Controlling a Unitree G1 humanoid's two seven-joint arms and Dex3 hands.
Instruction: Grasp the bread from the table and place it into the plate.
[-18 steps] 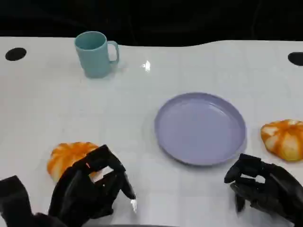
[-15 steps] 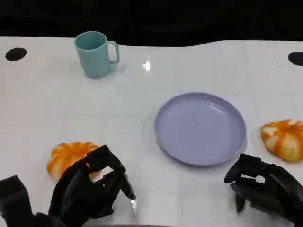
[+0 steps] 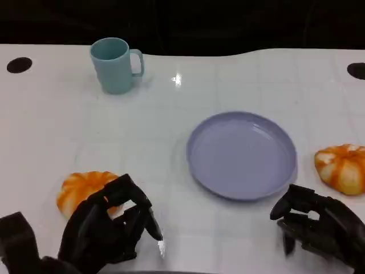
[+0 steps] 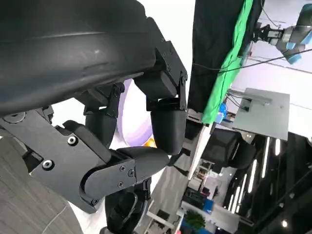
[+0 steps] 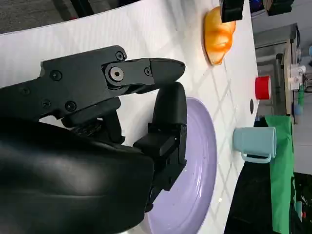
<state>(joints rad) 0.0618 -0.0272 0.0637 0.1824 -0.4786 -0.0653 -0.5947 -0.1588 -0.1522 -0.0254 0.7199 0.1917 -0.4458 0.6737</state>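
Note:
Two orange bread rolls lie on the white table. One roll (image 3: 81,189) is at the front left, the other (image 3: 342,168) at the right edge. The purple plate (image 3: 241,154) sits between them with nothing on it. My left hand (image 3: 108,228) hovers just in front and to the right of the left roll, fingers nearly closed and bent, holding nothing. My right hand (image 3: 316,225) is low at the front right, in front of the plate's rim, and holds nothing. In the right wrist view the plate (image 5: 195,170) lies beyond my fingers (image 5: 168,109), with a roll (image 5: 219,31) farther off.
A teal cup (image 3: 117,63) stands at the back left, its handle to the right; it also shows in the right wrist view (image 5: 256,141). Dark round holes (image 3: 19,65) mark the table's far corners. A small red object (image 5: 263,87) stands off the table.

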